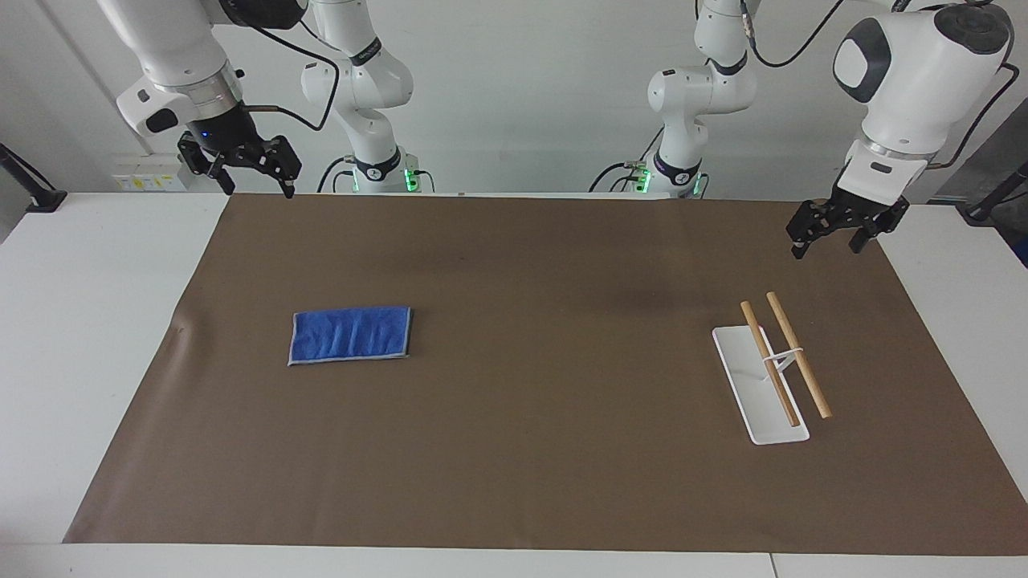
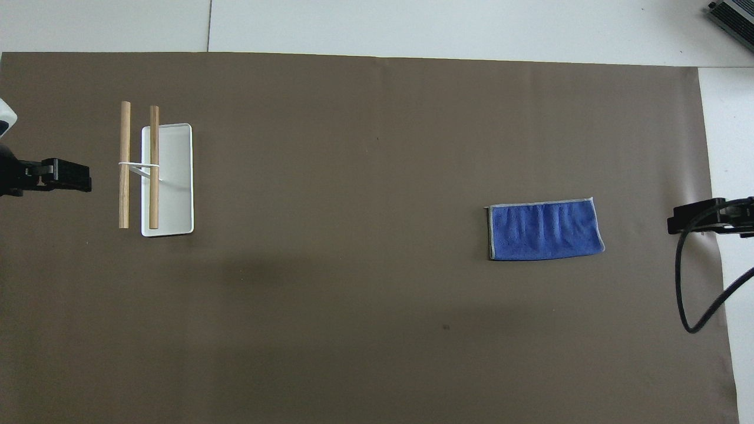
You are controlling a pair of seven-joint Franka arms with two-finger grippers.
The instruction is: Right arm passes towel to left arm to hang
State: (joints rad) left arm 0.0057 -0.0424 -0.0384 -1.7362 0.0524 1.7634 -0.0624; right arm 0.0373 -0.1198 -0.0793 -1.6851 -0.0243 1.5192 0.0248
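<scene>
We see the towel [image 1: 350, 335] lying flat on the brown mat [image 1: 530, 449] that covers the table [image 1: 88, 337], toward the right arm's end. It is spread as a neat rectangle, its pale stitched edge showing on three sides, and nothing touches it.

Toward the left arm's end stands the white tray [image 1: 747, 385], with two wooden rods [image 1: 797, 355] carried side by side above it on a thin white wire support. One rod runs over the tray; the other overhangs the tray's edge on the side of the left arm's end. The tray itself holds nothing else that we can make out.

The right tool [image 1: 253, 172] hangs in the air over the mat's edge at the right arm's end, well apart from the towel. Its fingers are spread and hold nothing. The left tool [image 1: 835, 237] hangs over the mat's edge at the other end, near the rods but clear of them, fingers likewise apart and empty.

The facing view gives us much of both arms, their bases and their height above the table. The overhead view shows only the tips of the tools at the picture's sides, plus the black cable [image 2: 695, 294] looping beneath the right one, and it lays out the tray's white floor plainly.
</scene>
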